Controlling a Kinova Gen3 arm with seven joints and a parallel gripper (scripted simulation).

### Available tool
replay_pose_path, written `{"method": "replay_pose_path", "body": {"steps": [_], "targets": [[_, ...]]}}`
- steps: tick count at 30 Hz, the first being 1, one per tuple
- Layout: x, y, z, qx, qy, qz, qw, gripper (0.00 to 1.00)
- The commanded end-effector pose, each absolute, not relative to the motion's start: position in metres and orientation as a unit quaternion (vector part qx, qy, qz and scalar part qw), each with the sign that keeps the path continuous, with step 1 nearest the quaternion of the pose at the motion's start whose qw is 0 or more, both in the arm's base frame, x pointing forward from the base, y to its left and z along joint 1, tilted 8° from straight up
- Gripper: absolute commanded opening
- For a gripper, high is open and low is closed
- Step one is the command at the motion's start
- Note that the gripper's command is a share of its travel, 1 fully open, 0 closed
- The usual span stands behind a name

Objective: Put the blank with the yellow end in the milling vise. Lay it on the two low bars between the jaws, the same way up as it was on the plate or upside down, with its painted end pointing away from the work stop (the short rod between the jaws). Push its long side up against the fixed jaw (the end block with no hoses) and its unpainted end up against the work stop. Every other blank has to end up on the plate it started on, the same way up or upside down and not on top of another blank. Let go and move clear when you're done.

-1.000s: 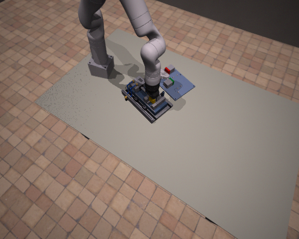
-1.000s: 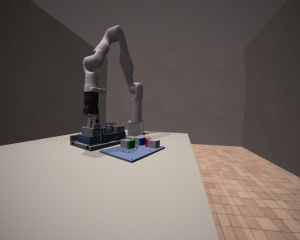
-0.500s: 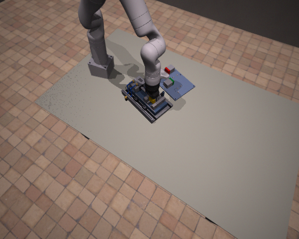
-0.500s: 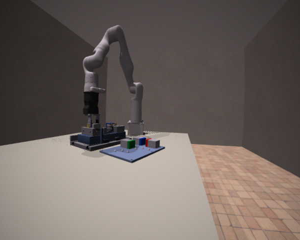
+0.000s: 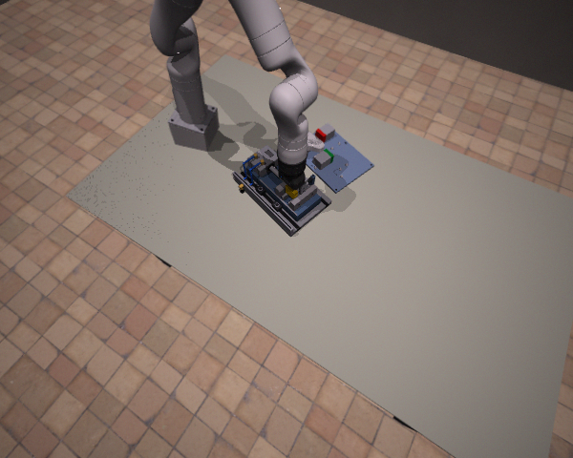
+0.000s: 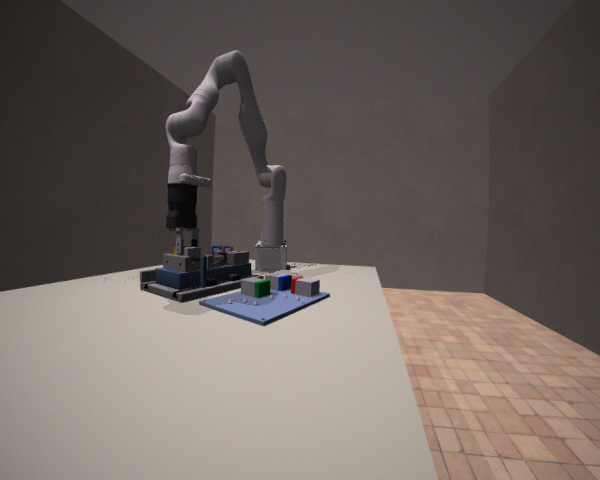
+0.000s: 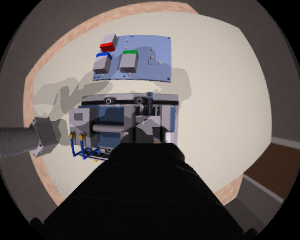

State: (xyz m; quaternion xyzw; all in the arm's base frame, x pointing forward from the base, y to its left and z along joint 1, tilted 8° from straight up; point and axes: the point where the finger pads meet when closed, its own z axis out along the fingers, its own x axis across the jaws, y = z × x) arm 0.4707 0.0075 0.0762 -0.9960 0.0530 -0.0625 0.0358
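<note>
My gripper stands upright over the milling vise and is shut on the blank with the yellow end. The blank sits low between the jaws, its yellow end showing just below my wrist. In the side view my fingers reach down to the vise at the top of the jaws. The blue plate lies just right of the vise. In the wrist view my own black body hides the fingers and the blank; the vise and the plate show beyond it.
The plate carries a green-ended blank, a blue-ended blank and a red-ended blank. The arm's base pedestal stands behind the vise. Blue hoses sit at the vise's far end.
</note>
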Motion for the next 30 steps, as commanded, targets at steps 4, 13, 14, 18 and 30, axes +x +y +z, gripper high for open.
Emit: {"method": "replay_pose_path", "body": {"steps": [4, 13, 14, 18, 30], "targets": [[0.4727, 0.0073, 0.0769, -0.996, 0.056, -0.064, 0.036, 0.00], [0.4743, 0.0071, 0.0768, -0.995, 0.059, -0.065, 0.036, 0.00], [0.4743, 0.0071, 0.0768, -0.995, 0.059, -0.065, 0.036, 0.00], [0.4718, 0.0074, 0.0769, -0.996, 0.055, -0.064, 0.036, 0.00], [0.4719, 0.0074, 0.0763, -0.995, 0.059, -0.065, 0.036, 0.00]]}}
